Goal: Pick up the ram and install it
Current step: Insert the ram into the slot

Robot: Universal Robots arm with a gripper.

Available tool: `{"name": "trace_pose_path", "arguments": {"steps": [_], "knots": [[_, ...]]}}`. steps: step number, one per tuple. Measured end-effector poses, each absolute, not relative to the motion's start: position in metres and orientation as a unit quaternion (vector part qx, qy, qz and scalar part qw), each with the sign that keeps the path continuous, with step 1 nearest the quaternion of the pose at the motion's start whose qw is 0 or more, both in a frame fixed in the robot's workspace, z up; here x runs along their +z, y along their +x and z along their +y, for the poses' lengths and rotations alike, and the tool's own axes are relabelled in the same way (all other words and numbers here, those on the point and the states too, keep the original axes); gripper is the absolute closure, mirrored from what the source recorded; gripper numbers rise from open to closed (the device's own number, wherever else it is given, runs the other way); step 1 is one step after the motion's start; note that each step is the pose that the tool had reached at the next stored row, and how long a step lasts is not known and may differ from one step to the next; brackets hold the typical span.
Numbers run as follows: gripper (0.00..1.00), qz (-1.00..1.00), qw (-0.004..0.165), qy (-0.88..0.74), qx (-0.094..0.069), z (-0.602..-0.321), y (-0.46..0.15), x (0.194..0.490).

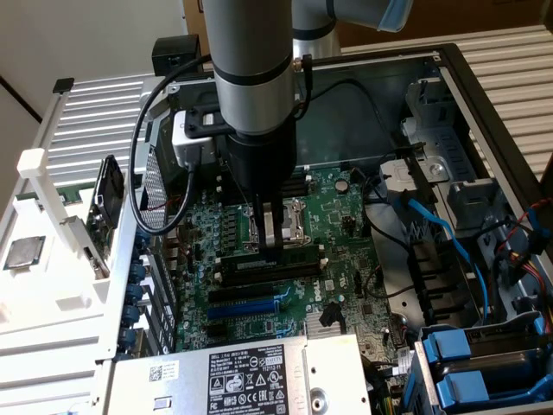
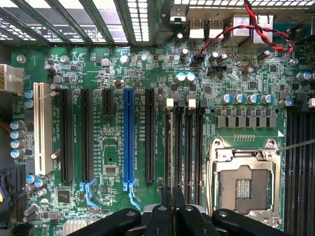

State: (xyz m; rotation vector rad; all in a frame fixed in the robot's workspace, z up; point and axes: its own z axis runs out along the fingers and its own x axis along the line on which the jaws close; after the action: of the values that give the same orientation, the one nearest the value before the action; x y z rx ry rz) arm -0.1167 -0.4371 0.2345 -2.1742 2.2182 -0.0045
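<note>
The pincer (image 1: 272, 245) stands over the motherboard (image 1: 346, 233) with its jaws drawn nearly together, apparently pinching the top edge of the ram (image 1: 298, 254). The ram sits on edge at the black memory slot (image 1: 259, 273) row just beside the processor socket (image 1: 292, 220). Whether it is fully seated cannot be told. The stick looks light, stiff and thin, and likely fragile at its chips and contact edge. It is best held by its flat faces near mid-length, and any push should run straight down. Its long axis lies along the slots, across the exterior view from left to right, contact edge facing the board.
</note>
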Motion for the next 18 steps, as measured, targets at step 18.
{"name": "trace_pose_path", "arguments": {"steps": [18], "knots": [[0.88,0.714,0.019,-0.699,0.000,-0.4378,-0.1171,0.2325]]}}
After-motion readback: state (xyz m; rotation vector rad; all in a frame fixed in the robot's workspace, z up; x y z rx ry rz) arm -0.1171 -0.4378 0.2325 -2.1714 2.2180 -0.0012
